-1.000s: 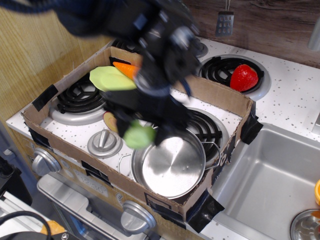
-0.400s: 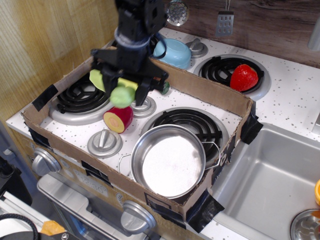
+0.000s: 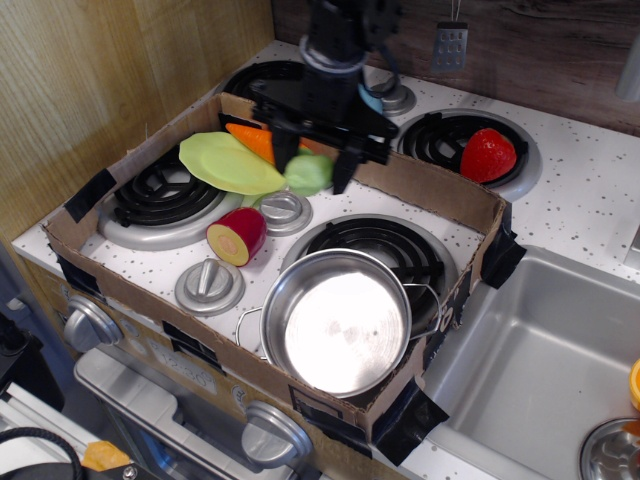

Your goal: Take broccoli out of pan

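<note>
This is a play kitchen set up as a test bench. A white speckled toy stovetop (image 3: pixel 590 190) carries black coil burners (image 3: pixel 385 250) and silver knobs (image 3: pixel 208 285), with a stainless-steel sink basin (image 3: pixel 545 365) at its right. A taped brown cardboard box wall (image 3: pixel 440 190) fences the front burners, under a dark wood-look backsplash (image 3: pixel 540 50).

You have 1 broccoli (image 3: pixel 308 173), 1 steel pan (image 3: pixel 345 322) and 1 gripper (image 3: pixel 312 167) to reckon with. Inside the 1 cardboard box (image 3: pixel 425 192) you can count 1 lime-green plate (image 3: pixel 229 163), 1 orange carrot-like piece (image 3: pixel 255 139) and 1 red-skinned halved vegetable (image 3: pixel 238 235). You also get 2 silver knob lids (image 3: pixel 209 286) on the stove top inside the box, and possibly 1 more behind the arm, though it is mostly hidden. Outside the box you see 1 red strawberry (image 3: pixel 487 155), 1 sink (image 3: pixel 545 370) and 1 hanging grater (image 3: pixel 451 45). Count 4 burners (image 3: pixel 160 197) in all.
</note>
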Robot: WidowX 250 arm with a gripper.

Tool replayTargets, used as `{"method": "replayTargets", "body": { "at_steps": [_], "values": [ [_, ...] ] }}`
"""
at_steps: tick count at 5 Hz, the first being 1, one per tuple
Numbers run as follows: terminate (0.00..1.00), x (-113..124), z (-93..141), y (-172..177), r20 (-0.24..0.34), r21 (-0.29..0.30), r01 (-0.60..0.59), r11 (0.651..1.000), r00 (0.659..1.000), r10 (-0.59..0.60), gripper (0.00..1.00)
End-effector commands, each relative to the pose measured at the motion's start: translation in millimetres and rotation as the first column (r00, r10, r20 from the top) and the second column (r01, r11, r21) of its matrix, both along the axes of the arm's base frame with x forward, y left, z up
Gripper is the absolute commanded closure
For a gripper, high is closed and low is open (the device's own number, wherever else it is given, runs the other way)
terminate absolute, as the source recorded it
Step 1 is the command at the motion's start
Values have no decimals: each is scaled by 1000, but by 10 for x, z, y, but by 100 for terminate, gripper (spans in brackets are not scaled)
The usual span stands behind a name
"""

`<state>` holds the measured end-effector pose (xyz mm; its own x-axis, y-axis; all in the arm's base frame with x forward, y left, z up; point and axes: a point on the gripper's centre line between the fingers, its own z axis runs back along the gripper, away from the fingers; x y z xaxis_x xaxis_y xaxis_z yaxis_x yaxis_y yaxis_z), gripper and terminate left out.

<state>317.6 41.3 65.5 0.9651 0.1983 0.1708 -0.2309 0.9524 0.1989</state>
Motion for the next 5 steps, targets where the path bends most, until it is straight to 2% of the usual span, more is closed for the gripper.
{"method": "replayTargets", "body": {
  "at_steps": [1,2,3,4,5],
  "values": [
    [0,83,-6,-401,139,-56,-141,988,979,148,100],
    [0,102,-191,-579,124,-73,-154,985,979,162,100],
    [0,93,-361,-634,64,-125,-144,982,986,153,100],
    [0,144,-329,-619,80,-138,-136,981,986,148,0],
    [100,203,-179,-593,106,-99,-113,989,987,123,0]
  ]
}}
